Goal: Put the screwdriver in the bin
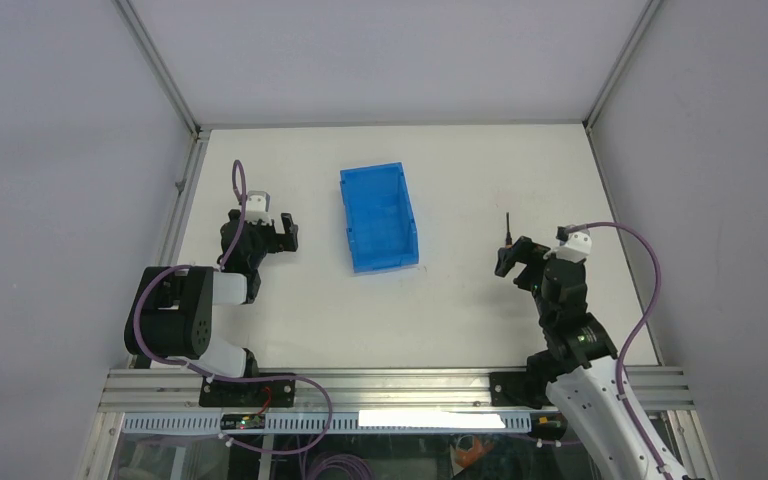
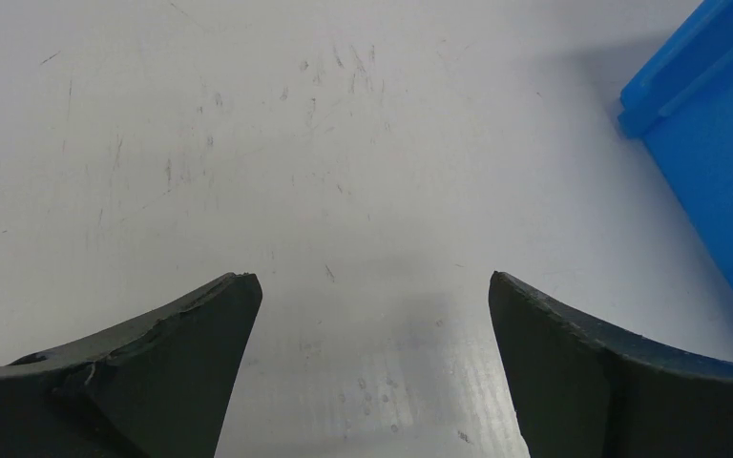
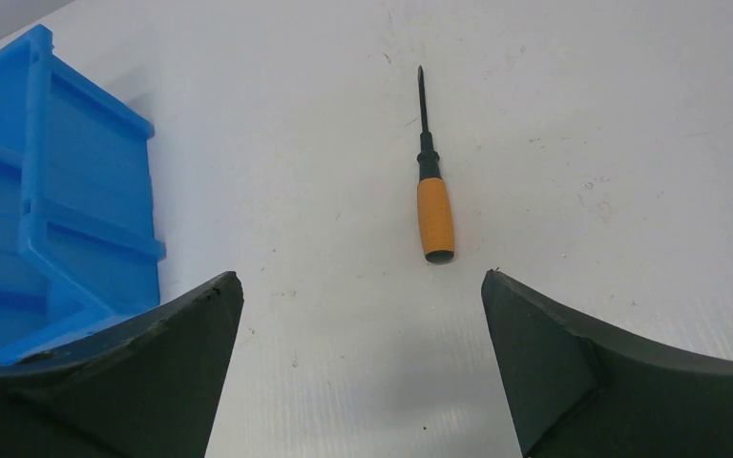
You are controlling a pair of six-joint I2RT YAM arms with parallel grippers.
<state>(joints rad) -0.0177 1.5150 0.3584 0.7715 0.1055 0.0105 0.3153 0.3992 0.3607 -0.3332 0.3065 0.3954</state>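
The screwdriver lies flat on the white table, its orange handle toward me and its thin black shaft pointing away. In the top view only its shaft shows, just beyond my right gripper. That right gripper is open, with the handle's end just ahead of the fingertips and nothing between them. The blue bin stands open-topped at the table's middle, left of the screwdriver. My left gripper rests open over bare table left of the bin, its fingers wide apart.
The white table is enclosed by grey walls with metal frame posts at the back corners. Both arm bases sit on the rail at the near edge. A purple cable loops beside the right arm.
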